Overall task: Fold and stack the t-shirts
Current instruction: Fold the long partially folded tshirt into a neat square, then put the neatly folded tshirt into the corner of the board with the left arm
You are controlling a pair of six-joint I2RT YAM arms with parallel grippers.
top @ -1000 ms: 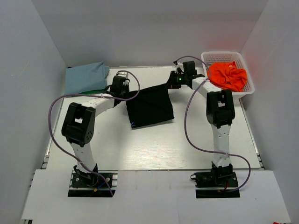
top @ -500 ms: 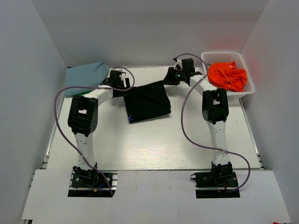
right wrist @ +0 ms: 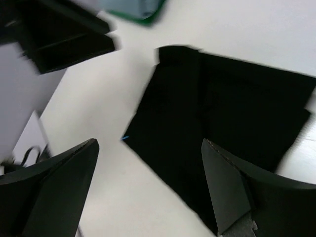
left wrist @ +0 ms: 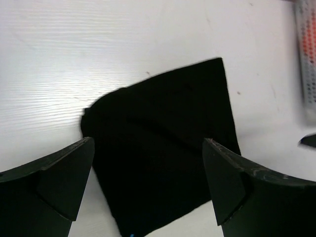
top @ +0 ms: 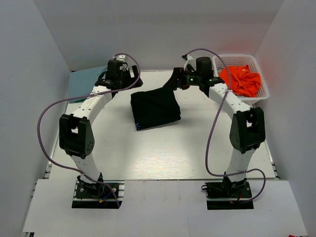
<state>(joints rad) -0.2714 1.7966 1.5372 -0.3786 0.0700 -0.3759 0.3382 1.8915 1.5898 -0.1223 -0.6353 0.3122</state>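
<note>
A black t-shirt (top: 154,109) lies folded into a flat square at the middle back of the table, a tiny blue print (top: 139,129) at its near left corner. My left gripper (top: 132,83) hovers open above its far left corner, holding nothing; the shirt (left wrist: 163,143) shows between its fingers (left wrist: 59,182). My right gripper (top: 173,84) hovers open over the far right corner, also holding nothing, above the same shirt (right wrist: 222,118). A folded light blue t-shirt (top: 81,85) lies back left, a green edge (right wrist: 143,17) beneath it. A crumpled orange t-shirt (top: 242,80) fills the basket.
A white mesh basket (top: 260,95) stands at the back right corner and appears at the right edge of the left wrist view (left wrist: 306,54). White walls close the table in on the left, back and right. Purple cables loop from both arms.
Both grippers have opened and let go of the black t-shirt, then risen and drawn back. The shirt has settled flat on the table.
</note>
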